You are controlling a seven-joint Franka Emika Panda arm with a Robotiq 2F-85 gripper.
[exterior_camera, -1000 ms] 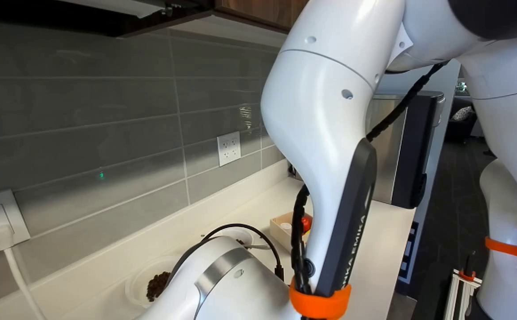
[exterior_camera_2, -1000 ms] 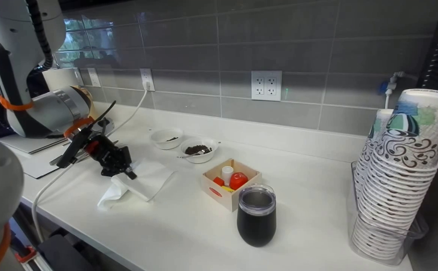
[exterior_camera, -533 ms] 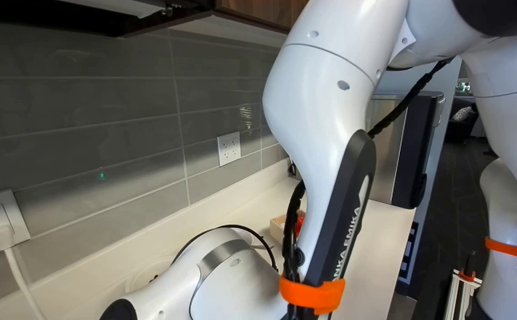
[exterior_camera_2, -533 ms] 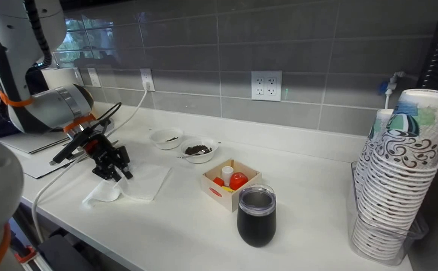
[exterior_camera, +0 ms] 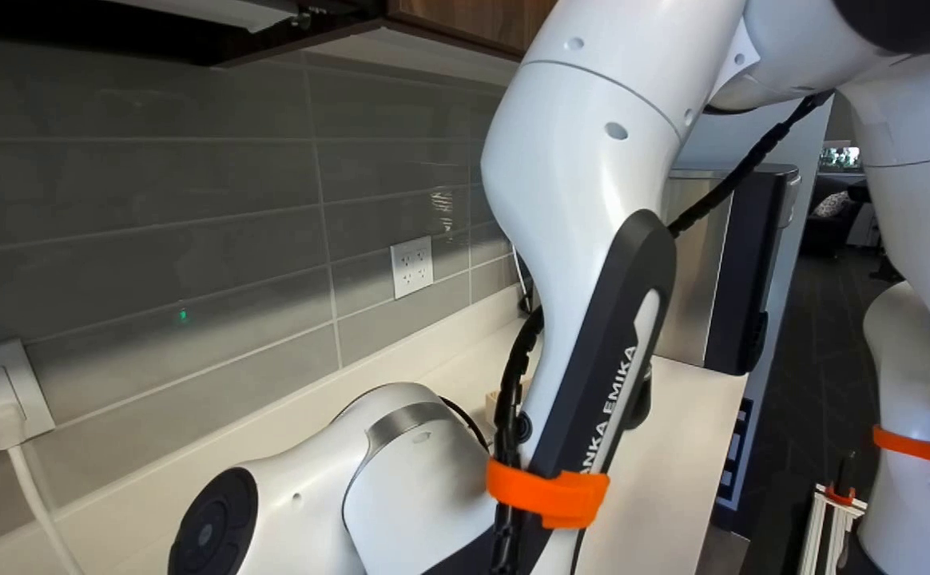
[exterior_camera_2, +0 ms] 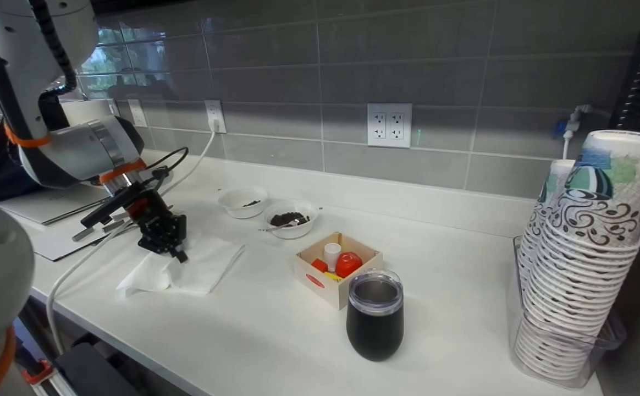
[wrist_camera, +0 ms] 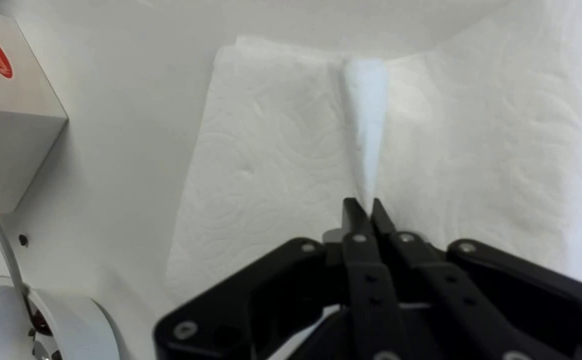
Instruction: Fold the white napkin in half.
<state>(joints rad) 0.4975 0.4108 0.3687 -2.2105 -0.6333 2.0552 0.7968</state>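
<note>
The white napkin lies on the countertop in an exterior view, with its near left part rumpled. In the wrist view the napkin spreads beneath my gripper. A narrow raised pleat of it runs up from between the two fingertips. The fingertips are nearly together, shut on this pleat. In an exterior view my gripper is tilted down with its tips at the napkin's surface. In the remaining exterior view the arm hides the work area, and neither gripper nor napkin shows.
Two white bowls with dark contents stand behind the napkin. A small wooden box with toys and a black tumbler stand to the right, stacked paper cups beyond. A white cable crosses the counter beside the gripper.
Half a second ago the fingers were apart at the napkin; now they are shut on a pleat. The lifted napkin part has come down, and the arm has shifted slightly.
</note>
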